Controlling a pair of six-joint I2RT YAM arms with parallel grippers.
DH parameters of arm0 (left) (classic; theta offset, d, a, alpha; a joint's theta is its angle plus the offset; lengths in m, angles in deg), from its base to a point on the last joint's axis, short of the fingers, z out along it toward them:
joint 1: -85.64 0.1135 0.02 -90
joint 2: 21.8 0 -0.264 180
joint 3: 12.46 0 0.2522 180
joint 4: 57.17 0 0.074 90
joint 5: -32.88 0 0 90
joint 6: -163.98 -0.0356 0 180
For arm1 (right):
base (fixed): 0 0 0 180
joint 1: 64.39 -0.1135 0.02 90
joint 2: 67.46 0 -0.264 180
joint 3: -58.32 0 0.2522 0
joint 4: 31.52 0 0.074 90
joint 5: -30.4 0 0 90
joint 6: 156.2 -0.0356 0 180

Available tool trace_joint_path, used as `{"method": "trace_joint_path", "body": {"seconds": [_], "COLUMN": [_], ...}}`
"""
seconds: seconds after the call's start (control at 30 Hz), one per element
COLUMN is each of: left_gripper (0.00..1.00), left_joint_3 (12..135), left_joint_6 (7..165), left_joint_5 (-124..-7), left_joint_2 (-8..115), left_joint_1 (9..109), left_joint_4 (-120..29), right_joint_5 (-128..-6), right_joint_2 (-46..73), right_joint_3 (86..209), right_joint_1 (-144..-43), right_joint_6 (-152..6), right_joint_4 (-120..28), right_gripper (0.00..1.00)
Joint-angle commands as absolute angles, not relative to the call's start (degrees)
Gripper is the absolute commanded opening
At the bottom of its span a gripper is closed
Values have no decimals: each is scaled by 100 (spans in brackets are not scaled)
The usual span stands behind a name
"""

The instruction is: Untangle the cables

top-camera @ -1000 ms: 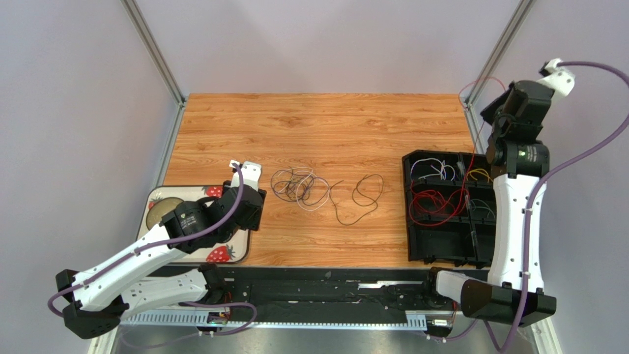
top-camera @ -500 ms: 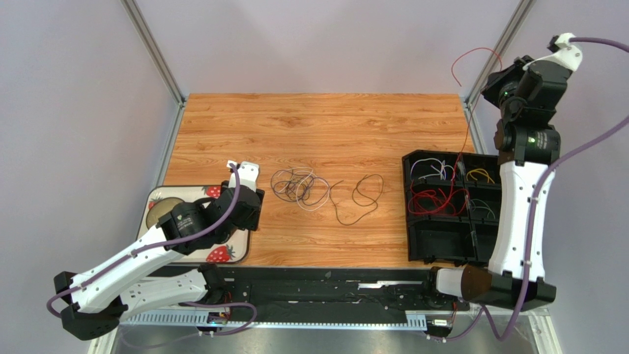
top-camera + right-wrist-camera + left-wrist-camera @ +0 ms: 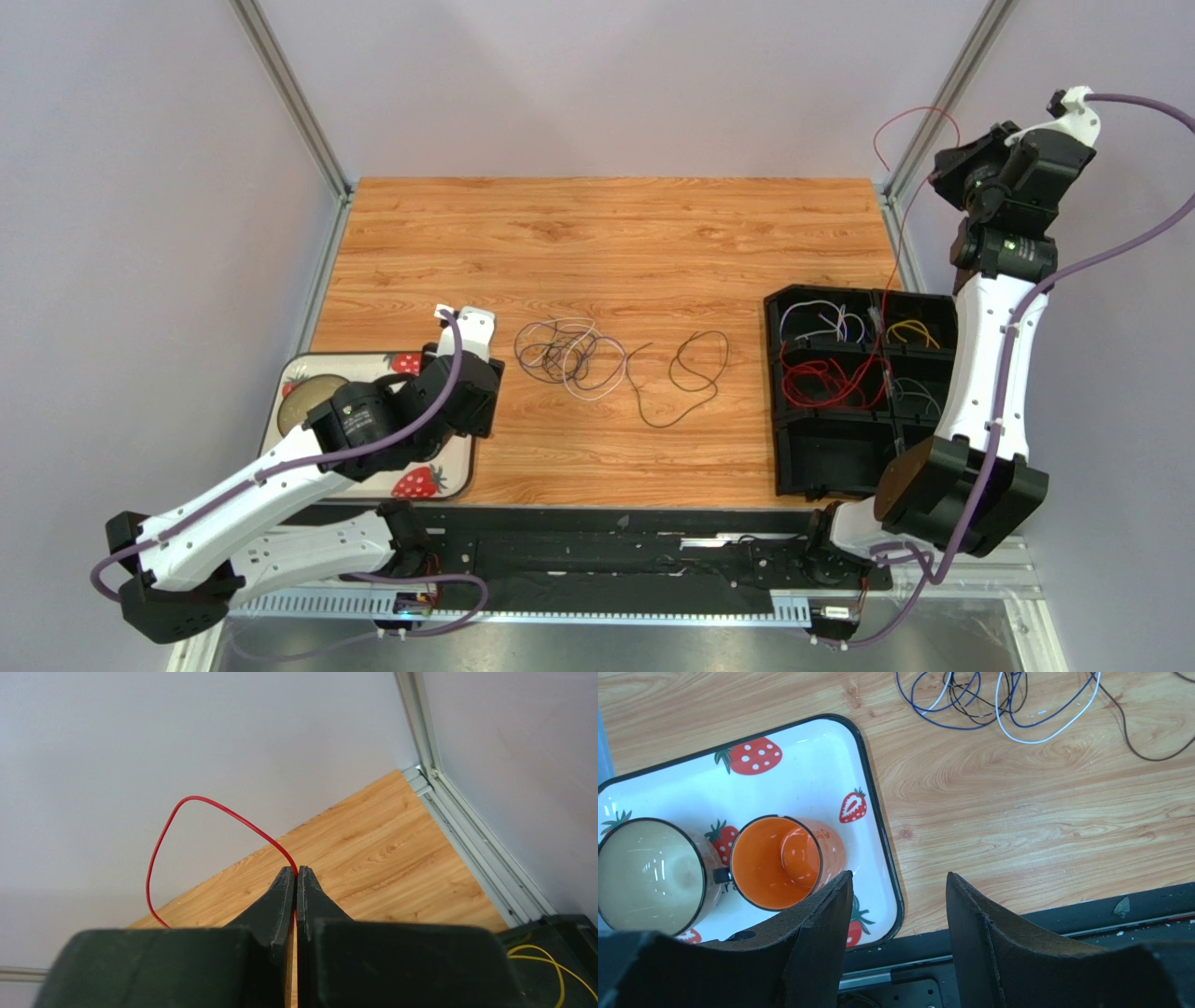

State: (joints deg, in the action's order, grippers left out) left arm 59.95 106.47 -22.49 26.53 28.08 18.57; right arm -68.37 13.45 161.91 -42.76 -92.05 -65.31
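A tangle of blue, white and dark cables (image 3: 568, 353) lies mid-table, with a lone dark cable loop (image 3: 690, 373) to its right. The tangle also shows in the left wrist view (image 3: 990, 703). My right gripper (image 3: 951, 157) is raised high over the table's far right corner, shut on a red cable (image 3: 184, 827) that arcs up from its tips (image 3: 295, 873) and runs down (image 3: 905, 210) toward the black bin. My left gripper (image 3: 899, 882) is open and empty, hovering over the tray's right edge near the table's front, left of the tangle.
A black compartment bin (image 3: 786, 469) at the right holds sorted white, red and yellow cables. A strawberry-print tray (image 3: 808, 749) at the front left holds an orange cup (image 3: 777, 861) and a cream cup (image 3: 647, 875). Metal frame posts stand at the far corners.
My right arm has moved farther back at about the same height, still holding the red cable up out of the bin; the red loops in the bin look about the same. My left arm has barely moved.
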Motion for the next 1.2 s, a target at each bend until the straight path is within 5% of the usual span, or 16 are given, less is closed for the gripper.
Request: {"method": "trace_joint_path", "body": {"seconds": [0.0, 0.2, 0.8, 1.17], "left_gripper": [60, 60, 60, 59], "left_joint_3": [6028, 6010, 6001, 5984], "left_joint_6": [10711, 10711, 10553, 10474], "left_joint_5": [-2126, -2109, -2389, -2548], "left_joint_2": [2724, 2741, 2785, 2768], "left_joint_1": [2834, 2834, 2834, 2834], "left_joint_4": [1873, 1873, 1715, 1645], "right_joint_5": [-7304, -7252, -7751, -7173], "right_joint_2": [1691, 1684, -961, -2175], "right_joint_3": [16541, 16420, 12993, 11850], "right_joint_1": [-4277, -4277, -4294, -4382], "right_joint_6": [-9442, -9101, -9379, -9943], "right_joint_4": [-5811, -5776, -5126, -6539], "right_gripper": [0, 0, 0, 0]}}
